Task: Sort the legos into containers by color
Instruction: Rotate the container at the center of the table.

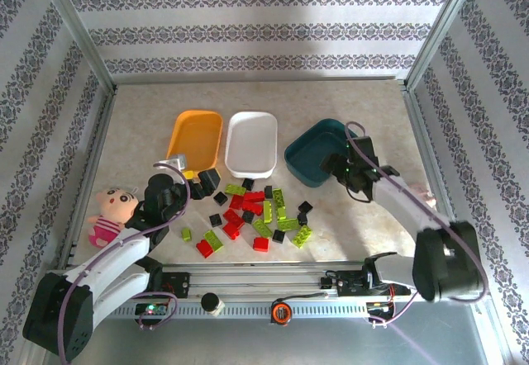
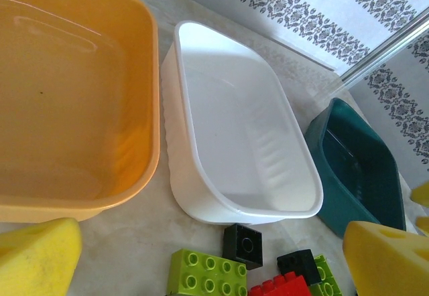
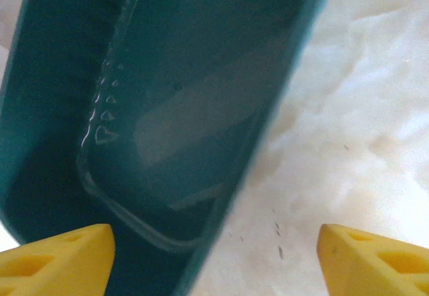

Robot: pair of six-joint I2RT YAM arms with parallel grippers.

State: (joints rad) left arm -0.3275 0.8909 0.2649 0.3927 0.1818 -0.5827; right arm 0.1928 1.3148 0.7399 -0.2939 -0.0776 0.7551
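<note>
Teal tray [image 3: 167, 108] rim beneath the right gripper [image 3: 214, 259], fingers spread, empty.
Left gripper [image 2: 214, 256] gapes wide before orange tray [image 2: 74, 95] and white tray [image 2: 234, 128]; legos [image 1: 252, 212] scattered on table [image 1: 364, 109].

Left tray [image 1: 197, 134], middle tray [image 1: 252, 142] and right tray [image 1: 310, 154] stand in a row on the surface [image 1: 347, 101]; legos [image 1: 261, 244] lie scattered before them, doll [image 1: 109, 214] far left.

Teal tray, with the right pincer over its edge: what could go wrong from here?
1. The right pincer stands open astride the teal tray's wall; closing or lowering may tip or drag the empty-looking tray.
2. The left pincer is open near a black brick and a lime brick lying close together; one grab may take both colours.
</note>
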